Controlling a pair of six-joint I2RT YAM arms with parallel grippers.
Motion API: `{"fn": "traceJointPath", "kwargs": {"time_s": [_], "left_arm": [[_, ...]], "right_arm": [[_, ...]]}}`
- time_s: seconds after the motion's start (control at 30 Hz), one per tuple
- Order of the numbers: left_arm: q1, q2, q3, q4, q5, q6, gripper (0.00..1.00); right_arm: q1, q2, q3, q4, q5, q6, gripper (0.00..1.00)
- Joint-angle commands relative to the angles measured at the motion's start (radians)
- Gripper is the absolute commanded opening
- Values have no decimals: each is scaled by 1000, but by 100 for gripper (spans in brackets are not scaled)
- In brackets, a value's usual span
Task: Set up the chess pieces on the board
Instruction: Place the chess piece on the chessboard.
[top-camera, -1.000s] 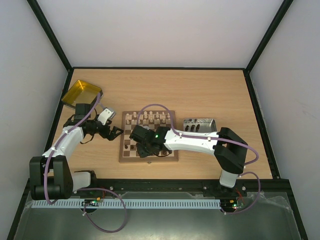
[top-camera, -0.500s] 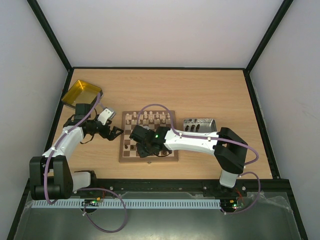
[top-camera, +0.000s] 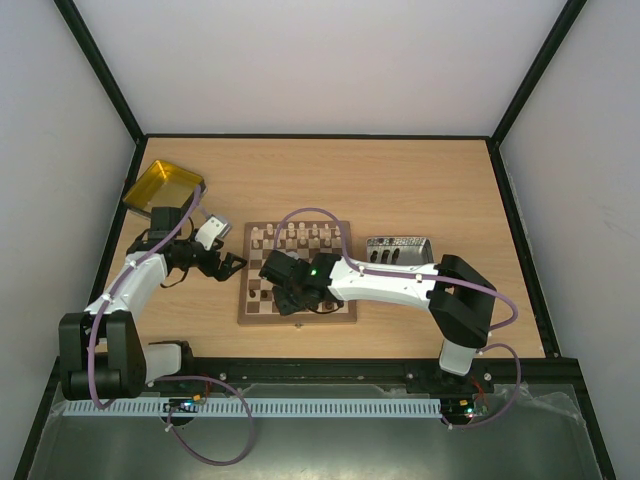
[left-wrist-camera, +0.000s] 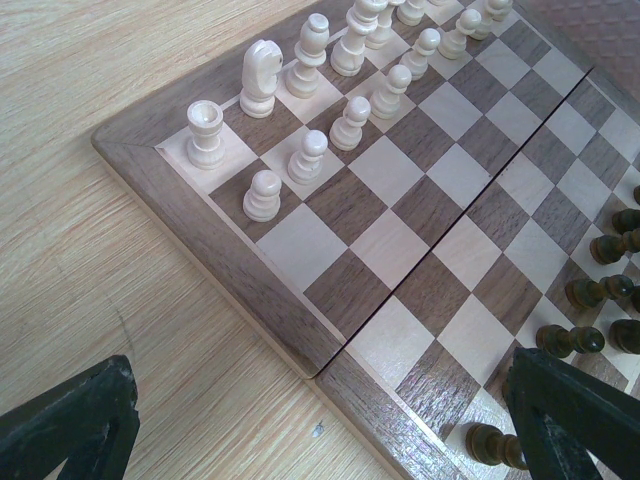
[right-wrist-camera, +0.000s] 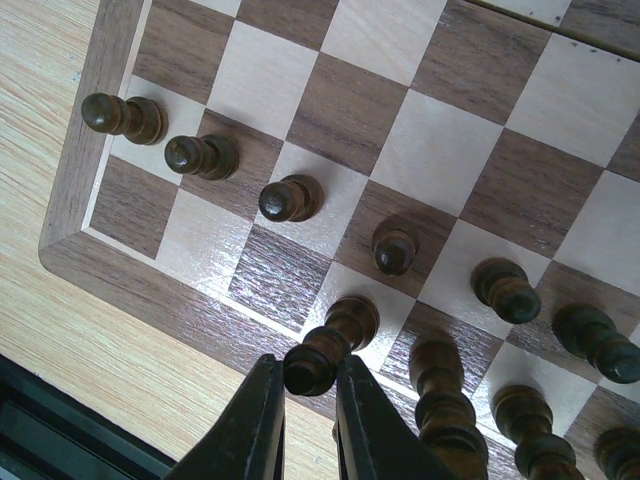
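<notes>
The right end effector (right-wrist-camera: 308, 370) is closed almost completely, its two fingers pinching the rounded head of a dark piece (right-wrist-camera: 335, 335). The foot of that piece sits on a pale square in the board's (right-wrist-camera: 440, 150) near back row, second from the corner. Dark pawns (right-wrist-camera: 290, 198) line the row ahead of it, and a taller dark piece (right-wrist-camera: 440, 400) stands just beside it.

The left end effector (left-wrist-camera: 318, 400) hovers wide open over the counter (left-wrist-camera: 120, 240) at the board's left edge, holding nothing. The cream pieces (left-wrist-camera: 350, 120) stand in two rows along the far side.

The gripped piece is probably very light, stiff and smooth, with a narrow foot, so it should tip or twist easily. The head or the neck below it looks like the best hold, with light pressure. Opening should be slow, because the neighbour is close enough to be knocked.
</notes>
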Motion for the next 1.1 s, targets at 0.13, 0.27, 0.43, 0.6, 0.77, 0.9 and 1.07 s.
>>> {"fn": "traceJointPath", "kwargs": {"time_s": [0.13, 0.27, 0.43, 0.6, 0.77, 0.9, 1.07], "left_arm": [[-6, 15, -7, -1, 17, 9, 99], [-6, 14, -9, -2, 16, 9, 100], [-6, 15, -8, -2, 16, 8, 100], [-6, 13, -9, -3, 17, 9, 99], [-6, 12, -9, -2, 15, 11, 100], [-6, 10, -11, -3, 14, 11, 100], [-6, 8, -10, -3, 15, 12, 99]], "right_arm": [[8, -50, 9, -49, 14, 14, 16], [8, -51, 2, -48, 8, 17, 17], [8, -50, -4, -37, 3, 17, 17], [8, -44, -5, -34, 5, 14, 17], [8, -37, -7, -34, 5, 13, 17], [8, -36, -8, -37, 5, 13, 17], [8, -30, 3, -59, 16, 11, 17]]}}
